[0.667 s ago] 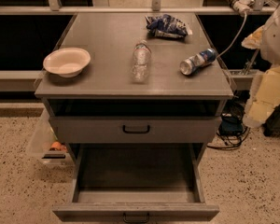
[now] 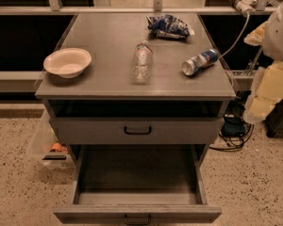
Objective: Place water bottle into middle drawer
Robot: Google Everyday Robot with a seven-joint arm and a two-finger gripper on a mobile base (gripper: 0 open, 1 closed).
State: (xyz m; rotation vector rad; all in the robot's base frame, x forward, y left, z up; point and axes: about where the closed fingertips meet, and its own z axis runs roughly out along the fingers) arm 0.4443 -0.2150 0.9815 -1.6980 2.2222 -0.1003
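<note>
The water bottle [image 2: 142, 61] lies centre frame — likely light, crushable, apt to roll; take its ribbed middle. The end effector [image 2: 270, 91] hangs at the right edge; its state I cannot tell.

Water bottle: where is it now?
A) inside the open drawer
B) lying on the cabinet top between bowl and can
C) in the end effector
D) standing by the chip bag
B: the water bottle lies on its side on the cabinet top between the bowl and the can; the end effector is in view at the right edge.
</note>
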